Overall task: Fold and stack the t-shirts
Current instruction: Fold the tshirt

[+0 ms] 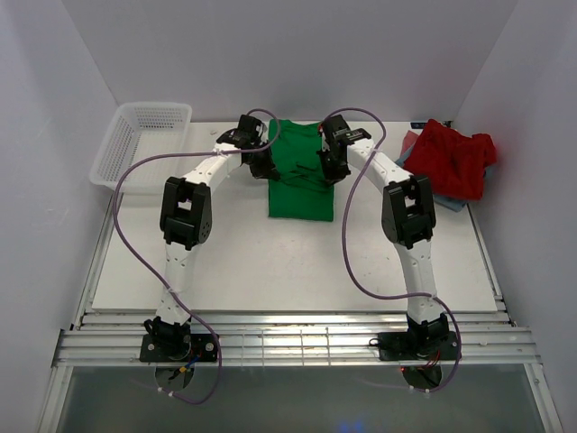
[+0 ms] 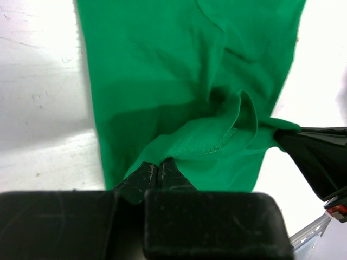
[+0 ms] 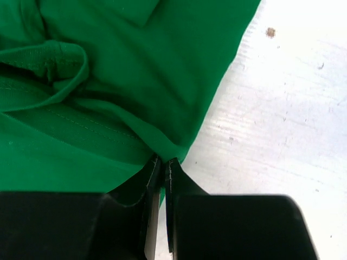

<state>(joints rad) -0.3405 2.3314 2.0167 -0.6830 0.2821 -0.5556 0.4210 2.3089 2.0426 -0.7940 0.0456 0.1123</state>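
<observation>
White table (image 1: 270, 271), green t-shirt (image 1: 302, 197) at twelve o'clock. My left gripper (image 2: 158, 174) and right gripper (image 3: 164, 164) pinched its nine and three o'clock edges, apparently mid-fold. The next move likely called for laying both down evenly.

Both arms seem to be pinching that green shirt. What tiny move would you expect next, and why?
Probably both grippers opening to let go of the cloth. The left fingers and right fingers are each closed on a side edge of the green t-shirt, about midway along, with cloth bunched between them, so a release looks due.
</observation>
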